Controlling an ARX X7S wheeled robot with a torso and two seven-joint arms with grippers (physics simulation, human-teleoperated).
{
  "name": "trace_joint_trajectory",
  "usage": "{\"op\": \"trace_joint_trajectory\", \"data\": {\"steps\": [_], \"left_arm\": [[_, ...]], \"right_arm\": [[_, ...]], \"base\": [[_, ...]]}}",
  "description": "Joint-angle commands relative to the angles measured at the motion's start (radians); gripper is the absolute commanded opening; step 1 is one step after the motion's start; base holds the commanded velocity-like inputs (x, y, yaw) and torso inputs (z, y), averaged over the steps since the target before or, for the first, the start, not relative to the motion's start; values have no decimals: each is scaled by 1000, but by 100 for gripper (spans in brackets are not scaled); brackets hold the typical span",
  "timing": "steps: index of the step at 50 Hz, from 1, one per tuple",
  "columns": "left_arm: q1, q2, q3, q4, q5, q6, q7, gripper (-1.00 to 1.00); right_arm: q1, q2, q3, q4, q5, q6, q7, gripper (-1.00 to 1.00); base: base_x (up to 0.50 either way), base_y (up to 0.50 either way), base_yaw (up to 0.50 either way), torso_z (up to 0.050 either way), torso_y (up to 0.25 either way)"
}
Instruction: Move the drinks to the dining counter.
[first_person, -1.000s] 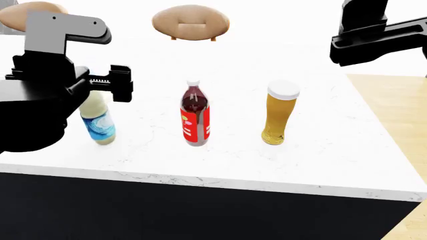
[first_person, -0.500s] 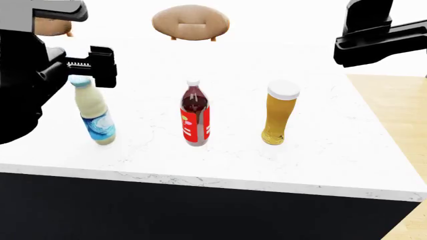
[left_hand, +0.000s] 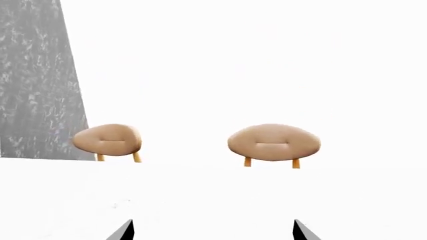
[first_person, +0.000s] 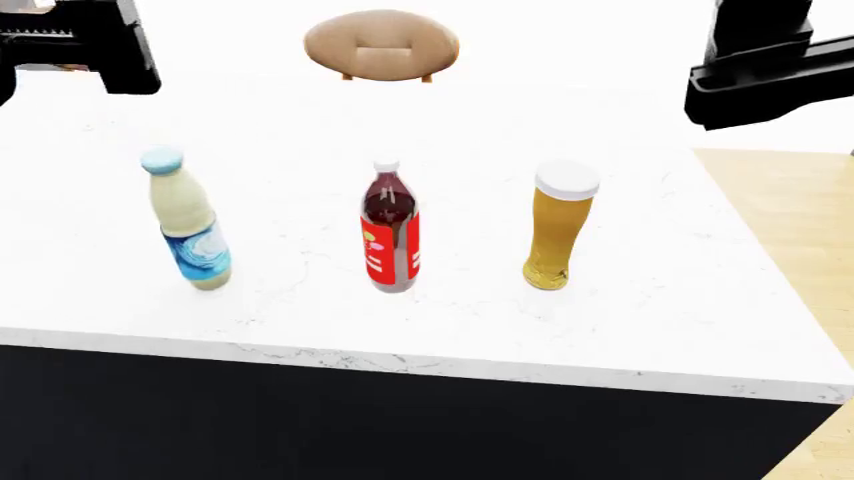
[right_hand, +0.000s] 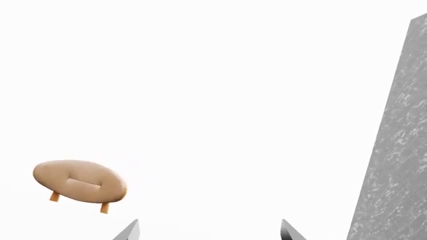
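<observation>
Three drinks stand upright in a row on the white marble dining counter (first_person: 667, 330): a cream bottle (first_person: 190, 225) with blue label and cap at left, a dark cola bottle (first_person: 390, 235) with red label in the middle, and a tall glass of amber beer (first_person: 561, 228) at right. My left gripper (left_hand: 213, 230) is open, raised high at the head view's top left, well above and behind the cream bottle. High at the top right, my right gripper (right_hand: 209, 230) is open too. Neither holds anything. No drink shows in either wrist view.
A tan round stool (first_person: 382, 42) stands behind the counter's far edge; the left wrist view shows two such stools (left_hand: 273, 142) and a grey wall (left_hand: 37, 80). Wooden floor (first_person: 787, 200) lies to the counter's right. The black base (first_person: 334, 420) fronts the near edge.
My left arm has lifted up and to the left, away from the cream bottle, which now stands fully uncovered. The right arm has drifted slightly up and right. The drinks have not moved.
</observation>
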Motion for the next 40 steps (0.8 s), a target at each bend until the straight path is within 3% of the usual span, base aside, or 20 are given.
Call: {"op": "trace_joint_trajectory", "data": {"steps": [1, 7, 12, 18, 22, 26, 29, 30, 32, 33, 35, 36, 38, 40], "left_arm": [[2, -112, -99, 172, -85, 60, -17, 100], [61, -212, -202, 389, -99, 169, -3, 100], [246, -298, -250, 536, 2, 312, 26, 100], [373, -382, -299, 645, 66, 461, 31, 100], [321, -352, -297, 707, 57, 420, -22, 100], [270, -310, -292, 738, 33, 393, -63, 100], [372, -323, -348, 748, 89, 455, -45, 100], [414, -319, -390, 749, 100, 441, -36, 100], [472, -270, -508, 749, 87, 335, -50, 100], [506, -209, -622, 749, 37, 247, -63, 100], [513, 3, -911, 749, -160, -53, -158, 100], [474, 94, -996, 749, -265, -203, -239, 100], [439, 171, -1031, 748, -369, -302, -327, 100], [403, 195, -1030, 747, -421, -340, -384, 100]], "right_arm": [[22, 29, 22, -46, 42, -9, 22, 100], [42, 64, 47, -138, 61, -28, 80, 100], [-7, 134, 85, -238, 37, -105, 106, 100], [6, 179, 141, -332, 60, -191, 154, 100], [38, 164, 123, -367, 83, -157, 217, 100], [-2, 162, 221, -372, 81, -130, 232, 100], [13, 174, 259, -372, 63, -52, 232, 100], [-47, 161, 341, -372, 82, -79, 232, 100], [-26, 181, 334, -372, 78, -38, 232, 100], [-39, 176, 339, -372, 73, -36, 232, 100], [-80, 162, 383, -372, 70, -24, 232, 100], [-110, 151, 412, -372, 63, 2, 232, 100], [-173, 123, 477, -372, 58, 42, 232, 100], [-219, 106, 544, -372, 65, 82, 232, 100]], "base": [[0, 0, 0, 0, 0], [0, 0, 0, 0, 0], [0, 0, 0, 0, 0], [0, 0, 0, 0, 0], [0, 0, 0, 0, 0], [0, 0, 0, 0, 0], [0, 0, 0, 0, 0], [0, 0, 0, 0, 0], [0, 0, 0, 0, 0], [0, 0, 0, 0, 0], [0, 0, 0, 0, 0], [0, 0, 0, 0, 0], [0, 0, 0, 0, 0], [0, 0, 0, 0, 0]]}}
